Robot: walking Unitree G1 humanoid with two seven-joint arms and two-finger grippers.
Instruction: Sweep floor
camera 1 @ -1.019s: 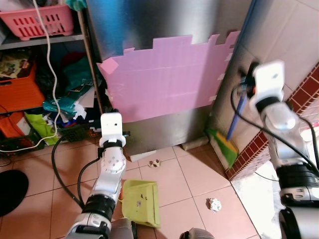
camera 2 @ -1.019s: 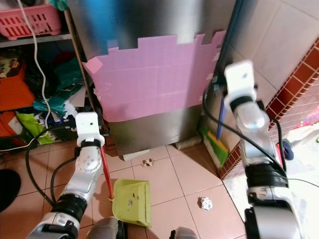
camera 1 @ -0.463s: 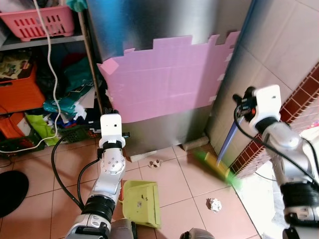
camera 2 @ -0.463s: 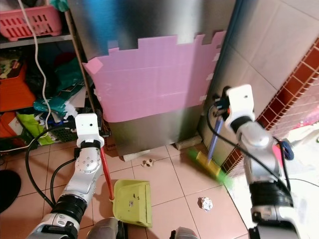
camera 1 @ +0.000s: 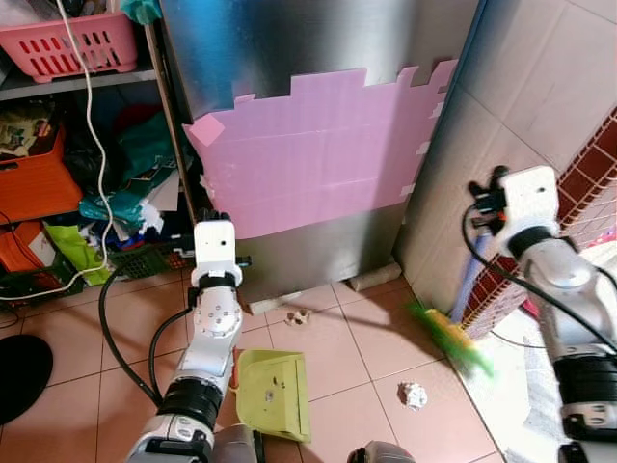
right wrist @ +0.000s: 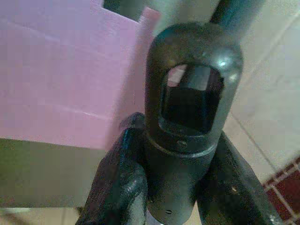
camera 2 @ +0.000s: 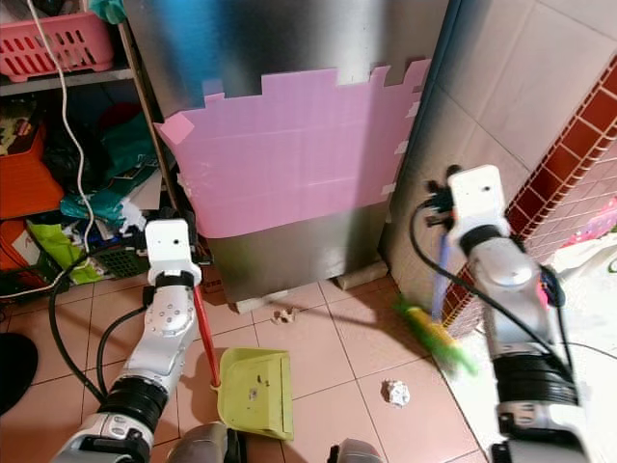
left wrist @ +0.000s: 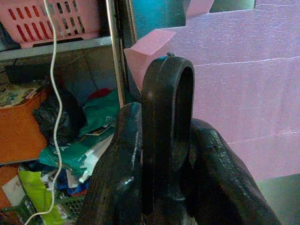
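While the left gripper [left wrist: 161, 187] is clamping the dustpan [camera 1: 273, 394] handle, the right gripper [right wrist: 176, 187], closed on the broom [camera 1: 451, 338], is swinging it down toward the paper ball [camera 1: 414, 394] at five o'clock

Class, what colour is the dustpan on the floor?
The dustpan is yellow-green, clearest in the right eye view.

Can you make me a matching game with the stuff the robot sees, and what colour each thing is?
Things:
1. dustpan
2. basket
3. paper ball
4. dustpan handle

Colours:
A. white
B. red
C. yellow-green
D. pink

Pairs: 1-C, 2-D, 3-A, 4-B
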